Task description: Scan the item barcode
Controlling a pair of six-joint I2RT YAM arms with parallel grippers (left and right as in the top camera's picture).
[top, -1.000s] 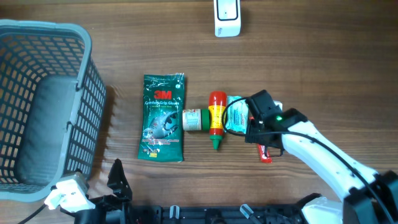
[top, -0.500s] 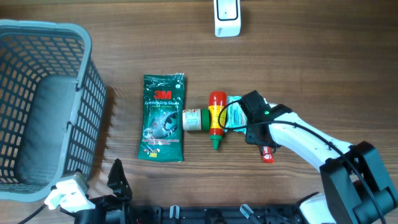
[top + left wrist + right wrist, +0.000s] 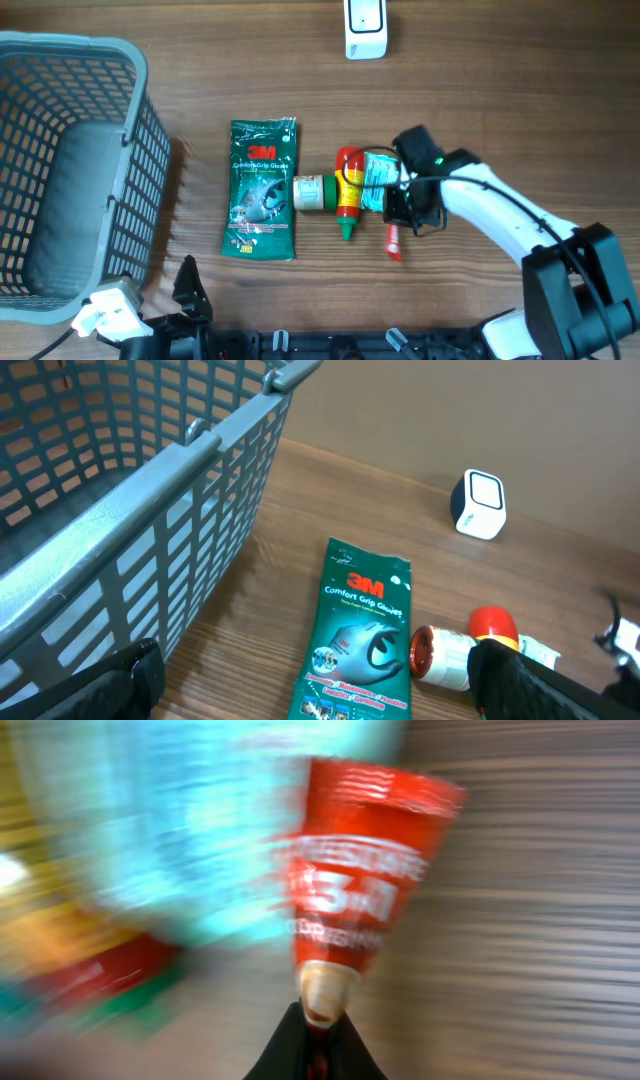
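Little of the job looks done so far. The right gripper (image 3: 403,208) has its fingers pressed together on the pale end of a red tube (image 3: 358,870), pinching it at the tip. The wrist view is badly blurred, so whether the tube is clear of the table (image 3: 500,90) cannot be told. From above, the tube (image 3: 393,241) runs from the gripper toward the near edge, just beside a teal packet (image 3: 377,178) and a green-capped sauce bottle (image 3: 348,192). A small jar (image 3: 311,192) lies against that bottle, and a green glove packet (image 3: 261,190) sits beyond it. No barcode shows on the tube in any view. The white scanner (image 3: 365,26) stands at the far edge, well apart from the tube, so by my reading the carry to it and the turning of the code toward its face are both left to do. The left gripper (image 3: 315,672) hangs spread wide and empty near the basket (image 3: 140,120).
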